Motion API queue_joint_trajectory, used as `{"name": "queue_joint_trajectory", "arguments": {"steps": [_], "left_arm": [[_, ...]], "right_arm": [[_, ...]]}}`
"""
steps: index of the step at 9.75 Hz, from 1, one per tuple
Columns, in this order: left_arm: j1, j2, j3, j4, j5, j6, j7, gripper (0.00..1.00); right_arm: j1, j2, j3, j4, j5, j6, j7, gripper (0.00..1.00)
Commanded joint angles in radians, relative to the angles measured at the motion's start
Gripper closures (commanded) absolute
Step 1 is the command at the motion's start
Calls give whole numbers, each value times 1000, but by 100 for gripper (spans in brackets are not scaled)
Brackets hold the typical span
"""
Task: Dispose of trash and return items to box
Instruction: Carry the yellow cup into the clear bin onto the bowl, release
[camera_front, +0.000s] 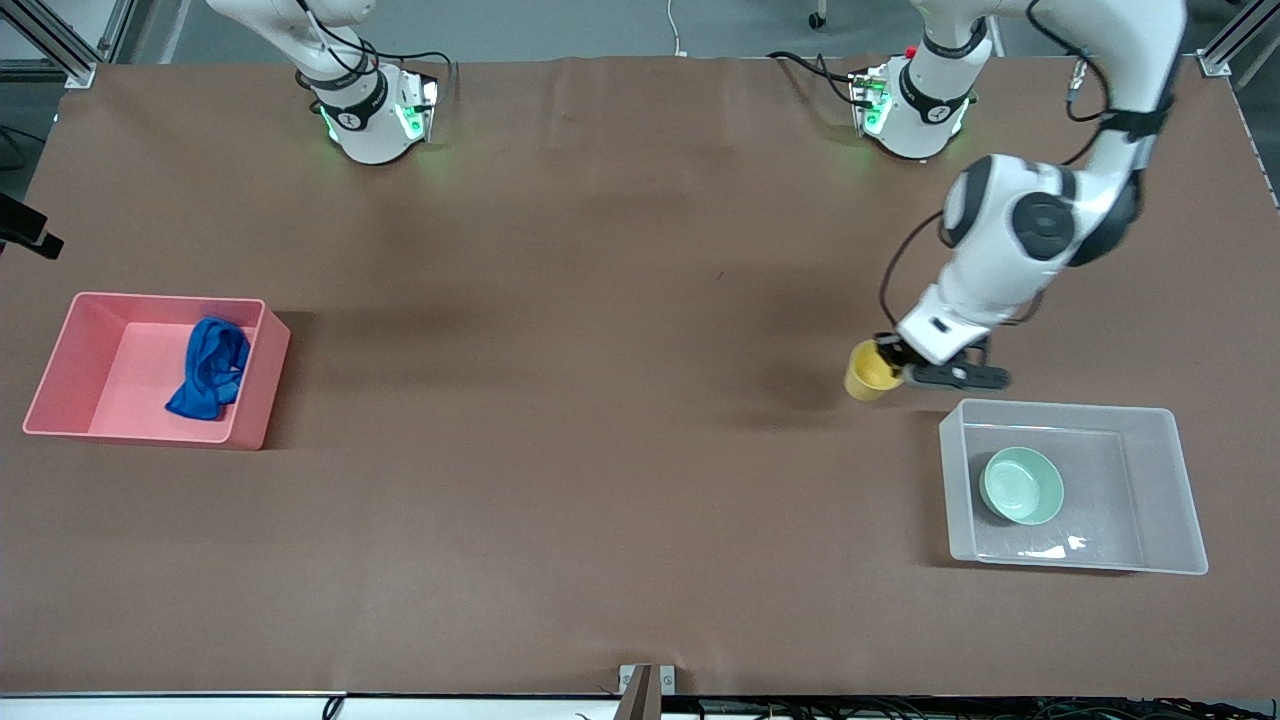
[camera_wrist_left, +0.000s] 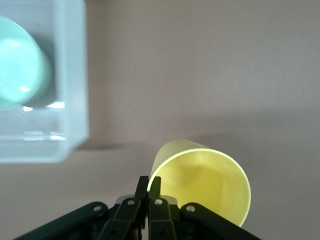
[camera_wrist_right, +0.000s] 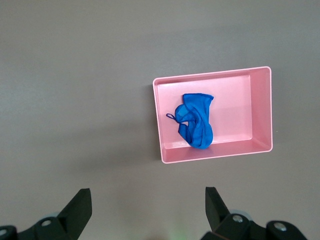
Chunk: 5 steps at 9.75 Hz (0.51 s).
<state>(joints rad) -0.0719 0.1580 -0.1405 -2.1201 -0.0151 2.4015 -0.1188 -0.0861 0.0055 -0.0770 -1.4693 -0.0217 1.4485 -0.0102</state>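
My left gripper (camera_front: 893, 360) is shut on the rim of the yellow cup (camera_front: 868, 372) and holds it tilted over the bare table, just beside the clear bin (camera_front: 1060, 408). In the left wrist view the gripper (camera_wrist_left: 149, 182) pinches the cup's wall (camera_wrist_left: 200, 180), one finger inside and one outside. The mint-green bowl (camera_front: 1021, 485) lies in the clear bin, and both show in the left wrist view, bowl (camera_wrist_left: 20, 65) and bin (camera_wrist_left: 75, 100). The blue rag (camera_front: 210, 368) lies bunched in the pink bin (camera_front: 60, 360). My right gripper (camera_wrist_right: 147, 200) is open and empty, waiting high over the table.
The pink bin stands toward the right arm's end of the table, and the right wrist view shows it (camera_wrist_right: 215, 155) with the rag (camera_wrist_right: 197, 120) inside. The clear bin stands toward the left arm's end. Brown table surface lies between them.
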Motion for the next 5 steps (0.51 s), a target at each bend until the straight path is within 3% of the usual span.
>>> {"name": "queue_joint_trajectory", "arguments": {"steps": [1, 3, 5], "left_arm": [[6, 112, 109, 176, 4, -68, 109, 100], [8, 219, 200, 317, 4, -79, 180, 100], [35, 337, 232, 426, -60, -96, 308, 100]], "right_arm": [[-7, -4, 3, -2, 5, 3, -4, 0], [-7, -4, 3, -2, 5, 1, -4, 0], [-9, -4, 3, -2, 5, -2, -4, 0]]}}
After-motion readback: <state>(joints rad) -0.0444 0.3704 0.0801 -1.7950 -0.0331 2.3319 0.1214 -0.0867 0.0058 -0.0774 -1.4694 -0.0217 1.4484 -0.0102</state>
